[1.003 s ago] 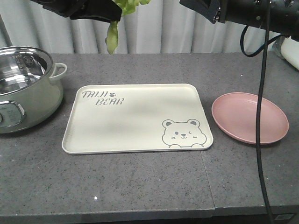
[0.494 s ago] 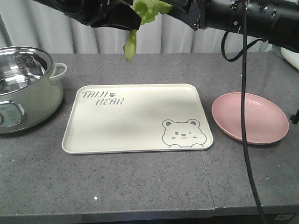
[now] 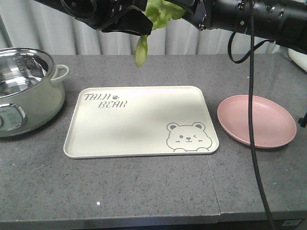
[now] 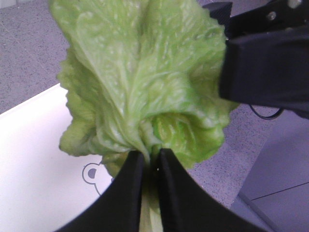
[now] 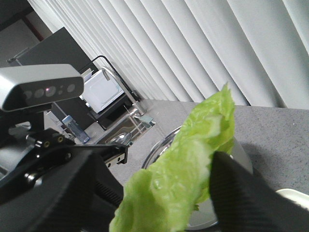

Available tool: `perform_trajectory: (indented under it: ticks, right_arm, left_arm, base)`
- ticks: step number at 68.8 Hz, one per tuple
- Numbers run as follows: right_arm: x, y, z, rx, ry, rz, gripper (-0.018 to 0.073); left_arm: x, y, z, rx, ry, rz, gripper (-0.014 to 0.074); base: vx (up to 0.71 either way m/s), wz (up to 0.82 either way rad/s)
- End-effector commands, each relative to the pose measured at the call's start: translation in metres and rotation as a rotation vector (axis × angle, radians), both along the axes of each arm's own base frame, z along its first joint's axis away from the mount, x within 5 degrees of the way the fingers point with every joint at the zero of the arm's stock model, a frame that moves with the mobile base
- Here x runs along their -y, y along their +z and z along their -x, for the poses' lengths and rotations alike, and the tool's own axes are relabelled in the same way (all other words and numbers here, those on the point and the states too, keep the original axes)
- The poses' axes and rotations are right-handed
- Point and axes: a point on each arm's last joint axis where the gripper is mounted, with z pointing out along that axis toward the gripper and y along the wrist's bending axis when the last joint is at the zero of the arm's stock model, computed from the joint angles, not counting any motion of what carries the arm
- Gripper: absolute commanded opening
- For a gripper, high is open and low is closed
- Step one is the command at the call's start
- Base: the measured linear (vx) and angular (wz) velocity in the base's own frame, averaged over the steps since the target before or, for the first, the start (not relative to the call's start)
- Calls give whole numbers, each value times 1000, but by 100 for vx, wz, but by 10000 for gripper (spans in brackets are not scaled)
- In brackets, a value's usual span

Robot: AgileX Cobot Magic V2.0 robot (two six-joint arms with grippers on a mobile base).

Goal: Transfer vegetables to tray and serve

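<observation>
a grey speckled stone countertop (image 3: 144,191) carries three things, with a seam running through its slab toward 5 o'clock. at the centre lies a cream rectangular tray (image 3: 139,120), flat, with "taiji bear" lettering in its 10 o'clock corner and a winking bear drawing in its 4 o'clock corner. at 9 o'clock from the tray, close but apart, stands a pale-green electric pot (image 3: 29,103) with a steel bowl. at 3 o'clock rests a round pink plate (image 3: 256,120), just beside the tray.

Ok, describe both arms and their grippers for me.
Both are matte black. The left arm carries a grey camera bar with a row of lenses; the left gripper tapers to slim black tips. The right arm is cylindrical with small bolts and a hanging black cable; its fingers look finely textured.
</observation>
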Motion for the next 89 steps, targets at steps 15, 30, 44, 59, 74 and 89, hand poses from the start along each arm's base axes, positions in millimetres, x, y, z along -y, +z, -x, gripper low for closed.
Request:
perform_trajectory:
  ticks: [15,30,44,59,74,89]
  right_arm:
    - [3,30,14,66,13,-66,-8]
    - [3,30,14,69,16,-61,-8]
    - [5,32,13,86,-18,-54,-7]
    - [24,49,19,144,-114,-52,-5]
    - [90,74,34,180,-239,-70,-4]
    - [159,63,40,81,-385,55,-4]
  left_arm:
    - [-2,31,16,93,8,98,-8]
    - [-2,31,16,92,7,97,3]
    - [-2,31,16,87,6,96,53]
    - [-6,37,23,103,6,85,150]
    - [-15,46,31,146,28,53,197]
    - [-22,52,38,188,51,13,202]
  base:
    - [0,0]
    - [0,0]
    - [0,0]
    - [0,0]
    - [0,0]
    - [0,0]
